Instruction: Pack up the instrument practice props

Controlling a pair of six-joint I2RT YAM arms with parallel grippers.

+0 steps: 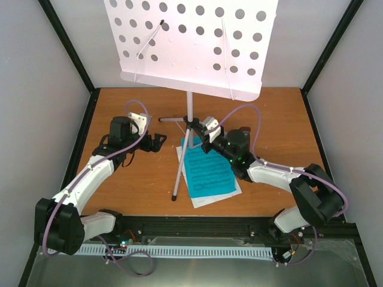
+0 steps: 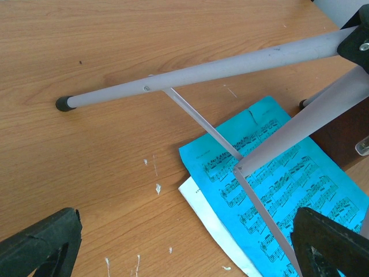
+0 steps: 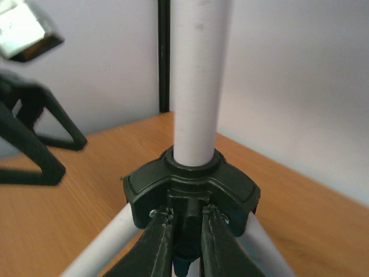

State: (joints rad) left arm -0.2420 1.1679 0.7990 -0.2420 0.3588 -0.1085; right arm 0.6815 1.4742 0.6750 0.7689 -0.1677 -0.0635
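"Which step is this?"

"Folding the white thin-legged tripod music stand (image 1: pixel 190 107), I'd say; it's upright mid-table. The right gripper (image 3: pixel 187 225), arm stretched low from the right, has its fingers nearly closed on the black plastic leg hub (image 3: pixel 190 184)."

"And the left?"

"The left gripper (image 2: pixel 187 236) hovers left, spread wide, empty (the blue music sheet (image 2: pixel 277 179) lies under the legs). Next it should steady a leg."
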